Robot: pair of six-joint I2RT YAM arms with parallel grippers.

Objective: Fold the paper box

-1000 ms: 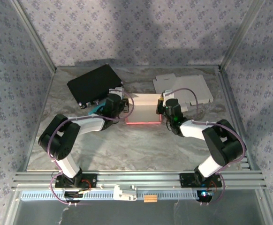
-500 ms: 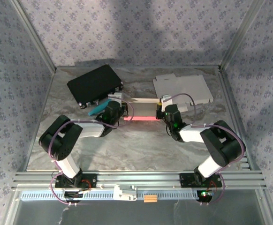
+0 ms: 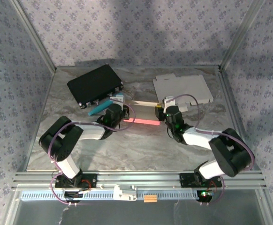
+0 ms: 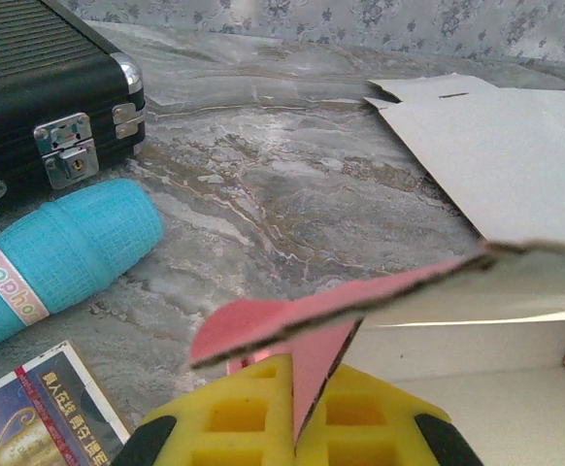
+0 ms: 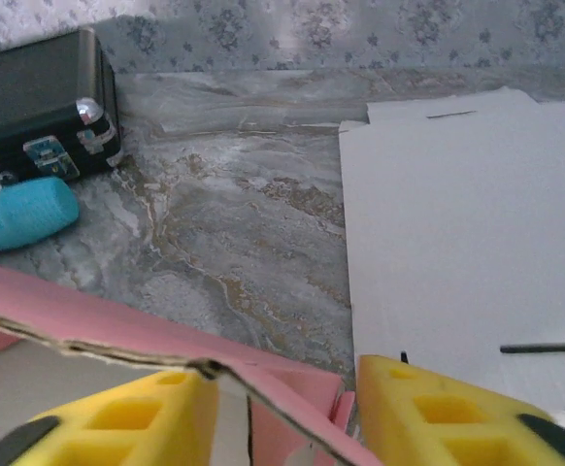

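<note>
Pink paper box, open a second ago, still stands open; we see the left gripper pinching its flap, the right gripper newly spread, letting go.

leaning in low over the surface with both arms, forearms angled toward each other. pinching paper box flap with left tool, pads together; keeping right tool pads apart.
</note>
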